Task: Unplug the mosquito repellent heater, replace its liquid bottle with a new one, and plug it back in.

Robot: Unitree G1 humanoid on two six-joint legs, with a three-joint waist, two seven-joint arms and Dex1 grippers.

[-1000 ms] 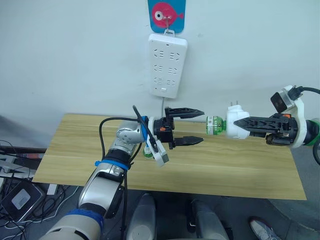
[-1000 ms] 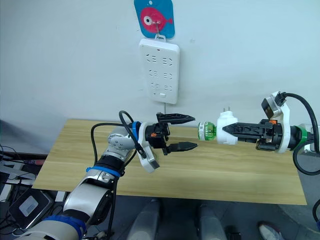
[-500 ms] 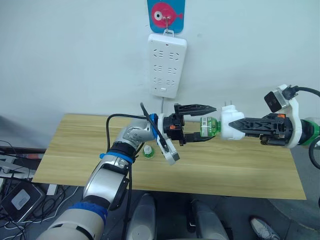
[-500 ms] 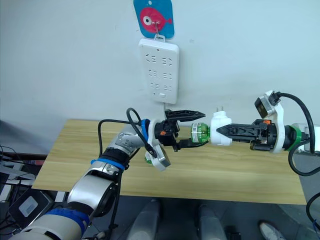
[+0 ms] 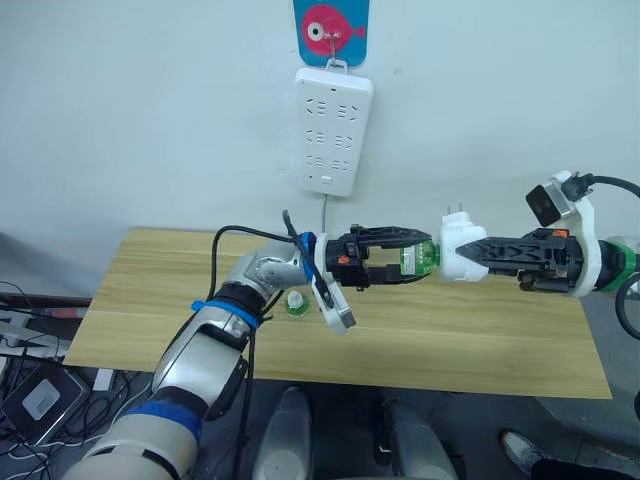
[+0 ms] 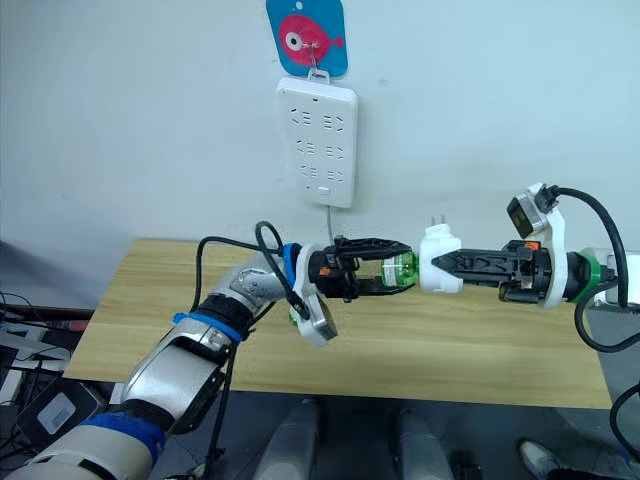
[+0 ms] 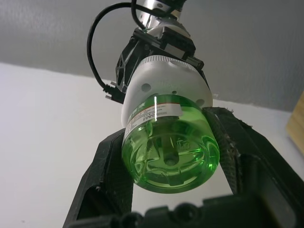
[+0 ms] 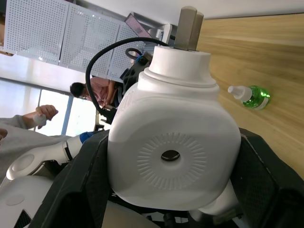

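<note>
Left pincer (image 5: 412, 259) now around bottle (image 5: 420, 257)

No lettering could be read anywhere: the label band (image 7: 159, 110) on the green bottle (image 7: 170, 151) carried print too small to make out, and the fish sign (image 5: 332, 27) bore none.

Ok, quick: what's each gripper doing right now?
Left gripper: closed on the green bottle.
Right gripper: closed on the heater, unplugged and held above the table.
</note>
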